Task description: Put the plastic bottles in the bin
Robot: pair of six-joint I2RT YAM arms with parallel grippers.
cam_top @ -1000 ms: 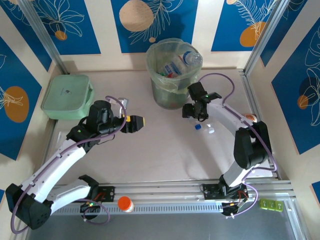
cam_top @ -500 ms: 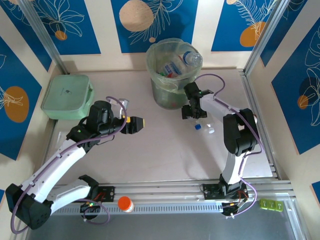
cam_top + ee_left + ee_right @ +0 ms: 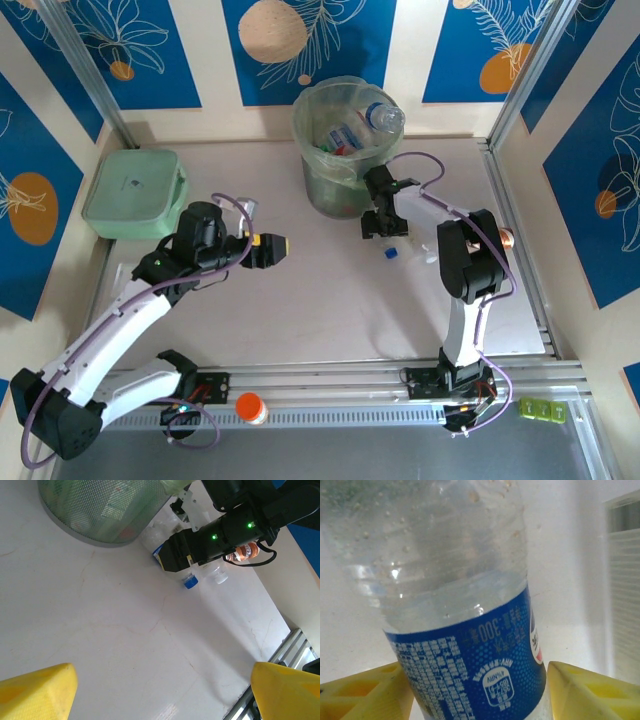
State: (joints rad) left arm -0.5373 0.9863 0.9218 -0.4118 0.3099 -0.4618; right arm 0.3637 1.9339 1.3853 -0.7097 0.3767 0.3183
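Note:
The bin stands at the back centre with several plastic bottles inside, and one clear bottle leans on its rim. Just right of its base lies a clear bottle with a blue label and blue cap. My right gripper is shut on this bottle, a yellow finger pressed against each side of the label. A white-capped bottle lies beside it. My left gripper hovers open over bare table to the left, holding nothing.
A flat mint-green box sits at the back left. An orange-capped bottle lies on the near rail. Another bottle with a copper-coloured end lies behind the right arm, near the right frame rail.
The right gripper moved left toward the bin's base, came down around the blue-labelled bottle and narrowed its jaws onto it. The right elbow swung upward. The left arm stayed put.

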